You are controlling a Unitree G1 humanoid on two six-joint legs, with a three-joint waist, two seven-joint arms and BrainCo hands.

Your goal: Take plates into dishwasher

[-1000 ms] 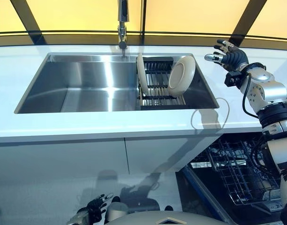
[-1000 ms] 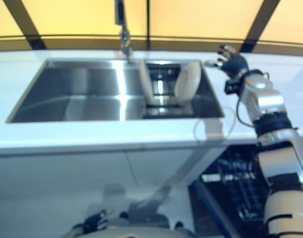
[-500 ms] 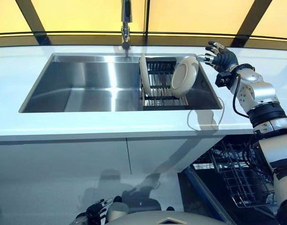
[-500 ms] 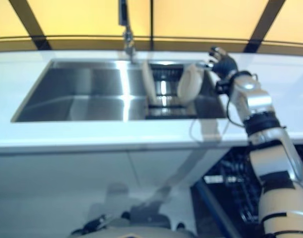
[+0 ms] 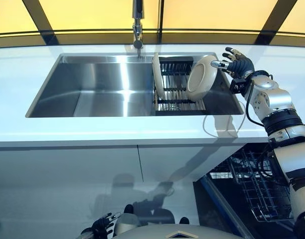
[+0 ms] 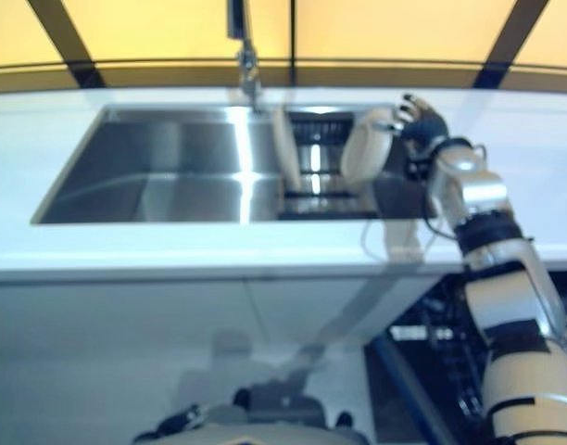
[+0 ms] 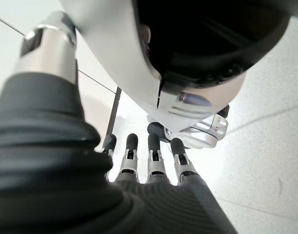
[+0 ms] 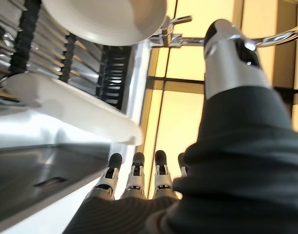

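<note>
The robot's right hand (image 5: 235, 61) hovers at the far right corner of the sink (image 5: 92, 89), fingers spread and released, holding nothing, with its fingertips right at the rim of the nearer plate (image 5: 201, 77). Over the last second this hand has swung in from the open counter (image 5: 117, 132) toward that plate, closing the gap, which suggests a grasp is about to begin though none has been made yet. That white plate leans tilted in the dark rack (image 5: 175, 92) that sits in the right part of the sink. A second plate (image 5: 158, 75) stands nearly upright at the rack's left end, apart from the first. A tap (image 5: 138, 25) rises behind the sink. Below the counter on the right, the dishwasher (image 5: 252, 186) stands open with its wire basket showing and no plates seen in it. The left hand (image 5: 100, 227) hangs low near the floor, fingers relaxed, idle.
</note>
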